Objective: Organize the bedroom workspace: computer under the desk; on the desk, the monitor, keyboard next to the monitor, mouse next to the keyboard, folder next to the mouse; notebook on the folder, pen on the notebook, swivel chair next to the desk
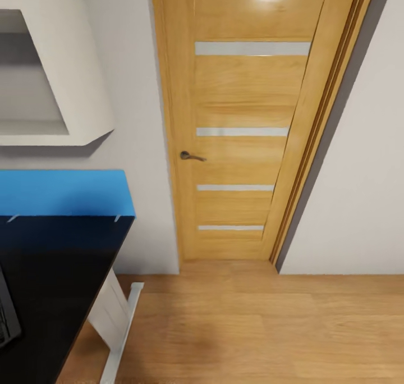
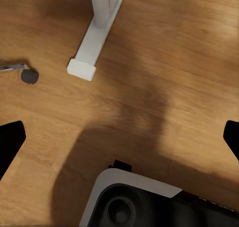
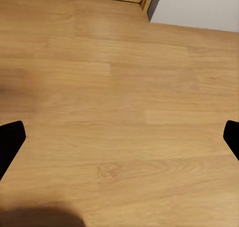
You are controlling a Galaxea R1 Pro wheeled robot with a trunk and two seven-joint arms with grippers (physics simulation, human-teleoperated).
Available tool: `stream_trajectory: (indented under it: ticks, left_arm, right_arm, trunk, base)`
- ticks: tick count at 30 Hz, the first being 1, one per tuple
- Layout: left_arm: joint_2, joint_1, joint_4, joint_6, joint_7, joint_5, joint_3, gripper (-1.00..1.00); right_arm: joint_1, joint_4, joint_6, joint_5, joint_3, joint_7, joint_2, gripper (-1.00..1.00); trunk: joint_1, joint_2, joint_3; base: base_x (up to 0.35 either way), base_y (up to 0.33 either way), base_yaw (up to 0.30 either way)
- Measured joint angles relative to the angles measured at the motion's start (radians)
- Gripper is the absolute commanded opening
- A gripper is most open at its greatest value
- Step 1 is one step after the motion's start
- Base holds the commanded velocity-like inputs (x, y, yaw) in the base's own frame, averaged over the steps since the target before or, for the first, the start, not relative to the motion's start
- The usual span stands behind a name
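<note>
From my head I look down on a wooden door [image 1: 247, 120] with four pale frosted strips and a dark lever handle [image 1: 192, 156], set in a light grey wall [image 1: 348, 193], with warm wooden plank floor [image 1: 269, 328] in front of it. At my left side the end of the long black glossy counter [image 1: 50, 283] reaches into view, resting on a white leg [image 1: 115, 316] with a flat foot on the floor. Behind the counter a bright blue wall panel [image 1: 64, 193] meets its back edge, and above that hangs a white open wall shelf [image 1: 50, 75]. A dark object with a grid of keys, possibly the slim keyboard [image 1: 7, 316], lies on the counter at the very edge of the picture; I cannot tell more of it. My left hand [image 2: 119, 137] hangs spread wide over the floor, holding nothing, its two black fingertips [image 2: 11, 140] at opposite edges of its wrist view; under it I see the white counter foot, a small dark castor [image 2: 30, 76] on a chrome spoke of the swivel chair, and part of my own grey and black base [image 2: 144, 202]. My right hand [image 3: 119, 137] is likewise spread wide and empty above bare floor, with the wall's foot and the door frame corner beyond.
</note>
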Motion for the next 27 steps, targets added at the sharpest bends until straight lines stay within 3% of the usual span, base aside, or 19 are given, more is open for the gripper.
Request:
stream_trajectory:
  ticks: [27]
  left_arm:
    - [0.000, 0.000, 0.038, 0.002, 0.000, -0.002, -0.003, 1.00]
  right_arm:
    - [0.000, -0.001, 0.016, -0.003, -0.001, 0.000, -0.001, 1.00]
  trunk:
    - [0.000, 0.000, 0.000]
  base:
    - [0.000, 0.000, 0.279]
